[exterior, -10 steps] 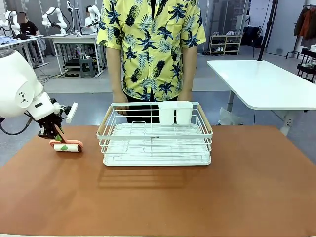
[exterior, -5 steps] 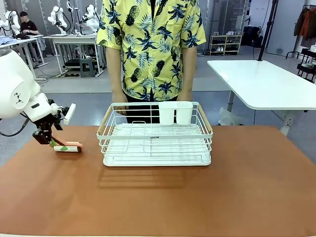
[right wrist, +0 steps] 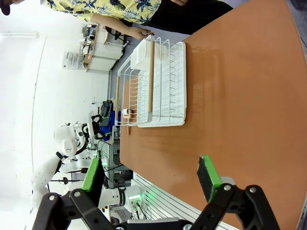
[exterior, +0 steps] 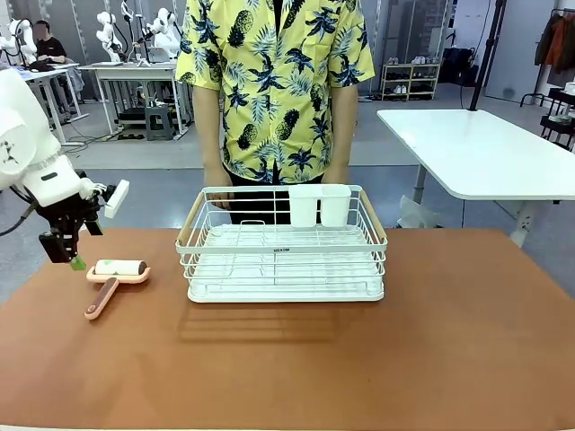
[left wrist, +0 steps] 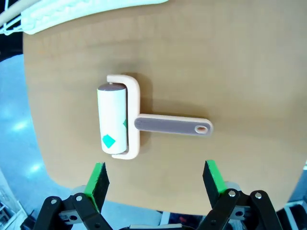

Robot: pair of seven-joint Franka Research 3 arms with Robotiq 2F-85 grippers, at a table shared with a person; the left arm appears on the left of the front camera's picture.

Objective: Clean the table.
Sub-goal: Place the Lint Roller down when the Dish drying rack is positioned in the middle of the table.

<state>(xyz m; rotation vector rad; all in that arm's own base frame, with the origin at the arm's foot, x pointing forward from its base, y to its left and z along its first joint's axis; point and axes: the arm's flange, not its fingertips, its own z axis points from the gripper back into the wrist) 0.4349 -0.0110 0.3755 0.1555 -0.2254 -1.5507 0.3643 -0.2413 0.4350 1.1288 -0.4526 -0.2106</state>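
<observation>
Lint roller (exterior: 114,274) is now out of the left hand (exterior: 72,258), which has lifted up and back toward the robot's left since the earlier frames; roller lies flat on the bench (exterior: 296,359), just below and beside the hand on the rack side. Left hand open, jaws spread wide, nothing between the green pads (left wrist: 97,178). In the left wrist view the roller (left wrist: 125,119) sits straight ahead of the hand (left wrist: 154,177), white roll with green diamond mark to one side, pink handle pointing the other way, apart from both fingertips. Terracotta bench (left wrist: 201,62) under it, edge close by. White wire rack (exterior: 282,244) stands on the bench well apart from the left hand, toward the middle; person (exterior: 274,90) behind it, hands at its far rim. Right hand (right wrist: 151,176) also open, empty, hovering over bare bench (right wrist: 240,96), rack (right wrist: 153,84) farther ahead.
</observation>
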